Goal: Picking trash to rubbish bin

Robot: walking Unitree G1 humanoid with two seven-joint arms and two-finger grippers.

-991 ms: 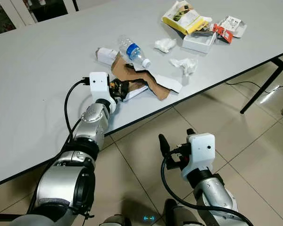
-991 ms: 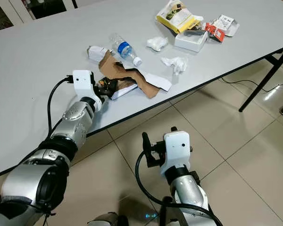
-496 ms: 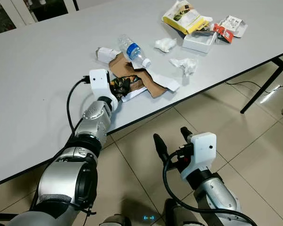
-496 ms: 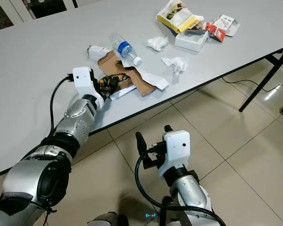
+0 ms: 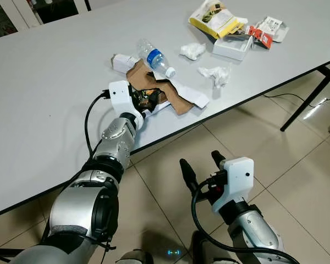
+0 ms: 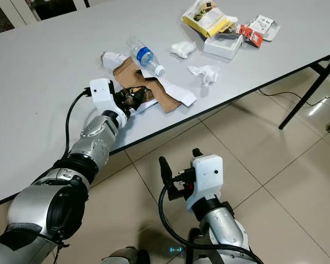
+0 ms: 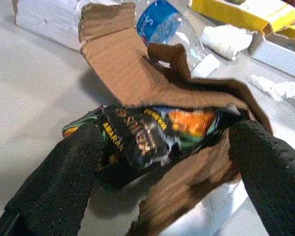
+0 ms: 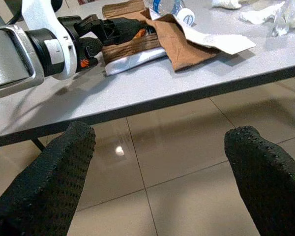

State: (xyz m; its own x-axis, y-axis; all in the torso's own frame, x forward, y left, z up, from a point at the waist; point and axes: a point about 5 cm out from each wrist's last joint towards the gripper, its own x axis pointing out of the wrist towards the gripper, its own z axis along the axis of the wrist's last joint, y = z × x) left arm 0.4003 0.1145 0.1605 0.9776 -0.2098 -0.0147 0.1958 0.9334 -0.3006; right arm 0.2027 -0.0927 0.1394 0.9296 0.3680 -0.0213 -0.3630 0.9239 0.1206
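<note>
Two fingers of my left hand [image 7: 162, 162] are spreading wide around the dark snack wrapper [image 7: 152, 130], tucked under the torn cardboard [image 5: 165, 91] at the desk [image 5: 44, 99] edge, twelve o'clock of me. My right hand [image 5: 201, 166] is hanging open over the floor, idle.

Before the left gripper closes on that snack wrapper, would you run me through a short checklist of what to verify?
1. Left gripper open with the wrapper between its fingers: ok; the dark snack wrapper lies in the gap.
2. Only the wrapper in the grasp: not ok; torn brown cardboard overlaps it and reaches one finger.
3. Water bottle out of the closing path: ok; it lies beyond the cardboard.
4. Right gripper out of the way: ok; open, at about table height over the tiled floor, beside the table.
5. Rubbish bin located: cannot tell.
</note>
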